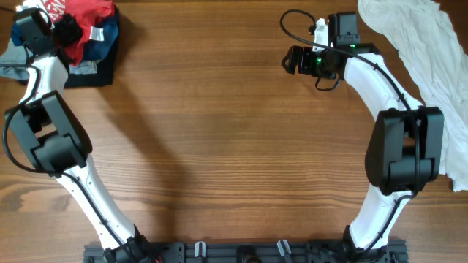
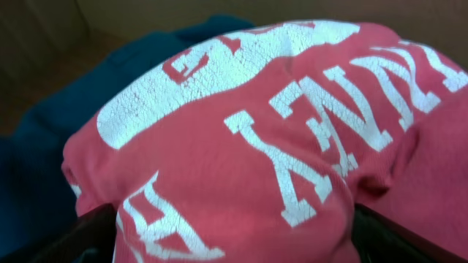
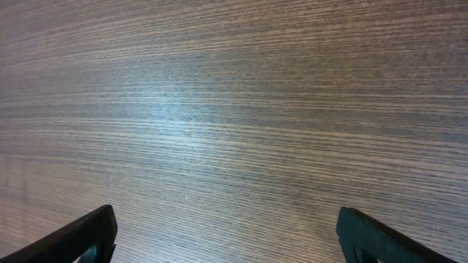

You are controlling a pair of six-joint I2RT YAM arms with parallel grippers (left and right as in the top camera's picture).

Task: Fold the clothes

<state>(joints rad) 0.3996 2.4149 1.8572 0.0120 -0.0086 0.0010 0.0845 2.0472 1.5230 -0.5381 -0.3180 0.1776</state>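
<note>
A red shirt with white letters (image 1: 91,16) lies on top of a clothes pile at the table's far left corner. It fills the left wrist view (image 2: 241,146), over a blue garment (image 2: 66,124). My left gripper (image 1: 67,29) is down on the pile. Its jaws (image 2: 232,245) are spread wide, with a bulge of the red shirt between them. My right gripper (image 1: 292,60) is open and empty over bare wood at the far right; its view (image 3: 234,237) shows only table between the fingers. A white garment (image 1: 424,51) lies crumpled along the right edge.
The pile also holds a blue garment (image 1: 108,35), a grey one (image 1: 14,67) and a dark one (image 1: 91,74). The wooden table (image 1: 219,146) stretches between the two arms. The arm bases stand at the front edge.
</note>
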